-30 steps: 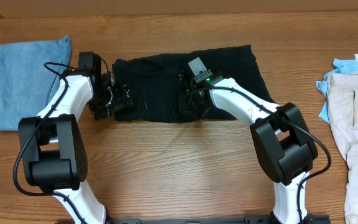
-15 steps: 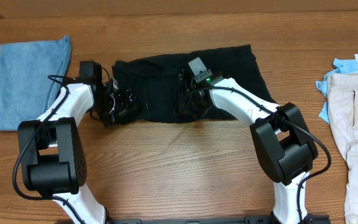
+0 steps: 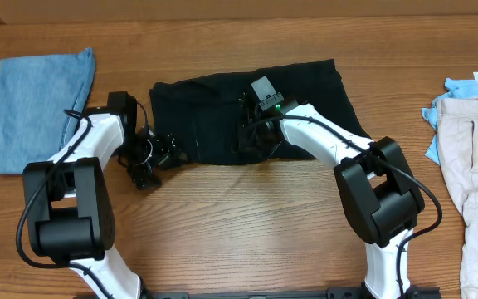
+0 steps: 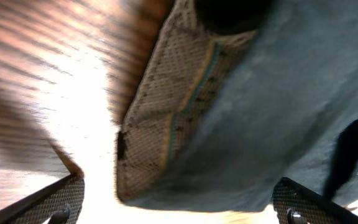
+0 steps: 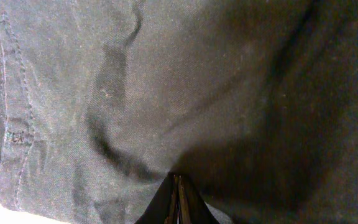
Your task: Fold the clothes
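Observation:
A black garment (image 3: 305,95) lies flat across the middle of the table. My left gripper (image 3: 152,158) is at its lower-left corner, by the front edge. In the left wrist view its fingers (image 4: 179,211) are wide open, with the garment's corner (image 4: 260,124) and its mesh pocket lining between them, not gripped. My right gripper (image 3: 251,143) rests on the garment's middle near the front edge. In the right wrist view its fingers (image 5: 178,199) are shut, with creases in the black cloth (image 5: 166,81) running to the tips.
A folded light-blue cloth (image 3: 40,100) lies at the far left. A pile of beige and blue clothes (image 3: 471,166) lies at the right edge. Bare wood table (image 3: 239,232) lies in front of the garment.
My left gripper has moved from the garment's left edge down toward its lower-left front corner. The right arm has not moved.

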Controlling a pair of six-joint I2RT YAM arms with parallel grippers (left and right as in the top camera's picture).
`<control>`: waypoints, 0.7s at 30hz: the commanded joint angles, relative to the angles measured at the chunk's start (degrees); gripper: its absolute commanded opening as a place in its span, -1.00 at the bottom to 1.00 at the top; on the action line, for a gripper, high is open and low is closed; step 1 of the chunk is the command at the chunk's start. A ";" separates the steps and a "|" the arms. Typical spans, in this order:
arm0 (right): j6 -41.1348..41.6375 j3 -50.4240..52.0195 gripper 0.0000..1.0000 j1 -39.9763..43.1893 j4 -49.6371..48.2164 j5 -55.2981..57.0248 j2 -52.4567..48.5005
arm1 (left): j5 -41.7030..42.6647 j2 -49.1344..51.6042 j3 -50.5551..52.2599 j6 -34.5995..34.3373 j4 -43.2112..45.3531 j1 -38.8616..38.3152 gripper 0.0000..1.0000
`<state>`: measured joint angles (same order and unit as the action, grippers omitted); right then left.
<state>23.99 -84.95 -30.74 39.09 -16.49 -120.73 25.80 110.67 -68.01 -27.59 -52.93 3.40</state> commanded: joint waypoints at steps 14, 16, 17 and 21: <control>0.28 0.24 -0.92 0.04 -0.04 0.15 -0.92 | 4.55 2.58 15.45 -18.75 27.34 1.27 1.00; 0.28 0.24 -0.92 0.04 -0.02 0.15 -0.92 | -0.52 2.58 15.45 -18.67 27.06 1.38 1.00; 0.28 0.24 -0.92 0.04 -0.02 0.15 -0.92 | -2.45 2.58 15.45 -18.69 26.56 1.44 1.00; 0.28 0.24 -0.92 0.04 -0.07 0.11 -0.92 | -8.24 2.58 15.45 -20.13 25.11 1.79 1.00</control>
<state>23.97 -84.95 -30.74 39.20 -16.49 -120.73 41.69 107.53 -56.97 -47.94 -25.69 4.36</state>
